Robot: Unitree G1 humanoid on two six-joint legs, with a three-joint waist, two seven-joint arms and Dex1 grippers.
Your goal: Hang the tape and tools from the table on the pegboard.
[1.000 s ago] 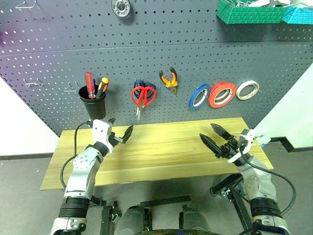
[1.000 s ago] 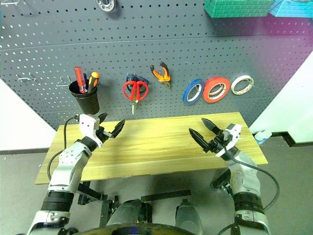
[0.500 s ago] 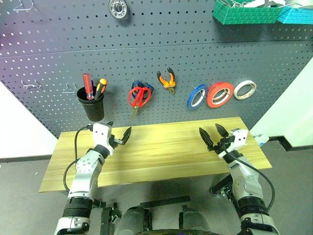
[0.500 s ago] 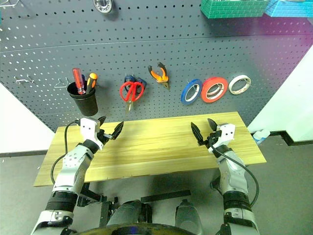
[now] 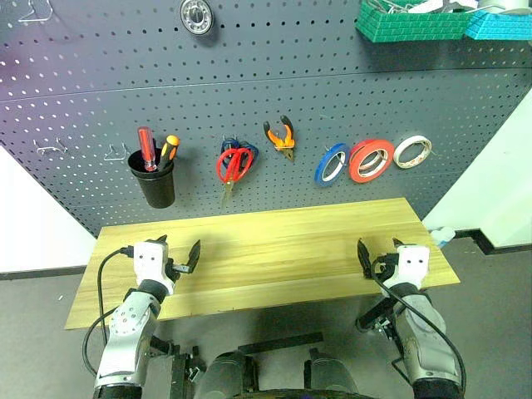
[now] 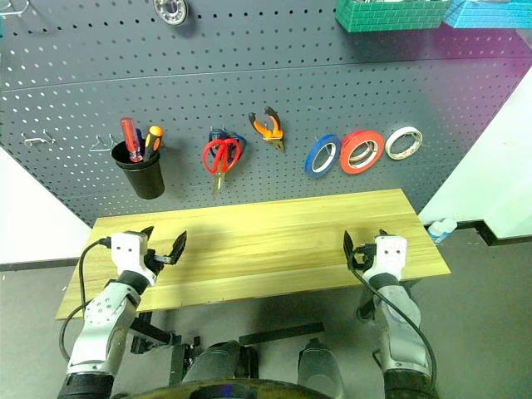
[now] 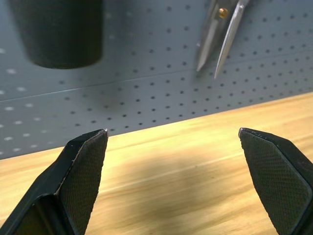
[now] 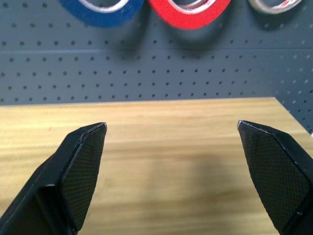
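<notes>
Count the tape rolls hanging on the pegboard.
3, in a row on the pegboard, right of the pliers: blue roll, red tape, then whitish roll farthest right.

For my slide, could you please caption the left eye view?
Both open tools, left and right, over the table; everything hangs on the pegboard.

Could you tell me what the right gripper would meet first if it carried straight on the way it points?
Probably the pegboard, just below the red tape; the right gripper points level over the bare table.

Dark grey pegboard (image 5: pixel 249 75) dotted with pale holes; yellowish wood-grain table (image 5: pixel 274 249); bright red tape (image 5: pixel 371 160) beside blue roll (image 5: pixel 332 163); red scissors (image 5: pixel 233 165); orange-and-black pliers (image 5: pixel 280 135).
</notes>
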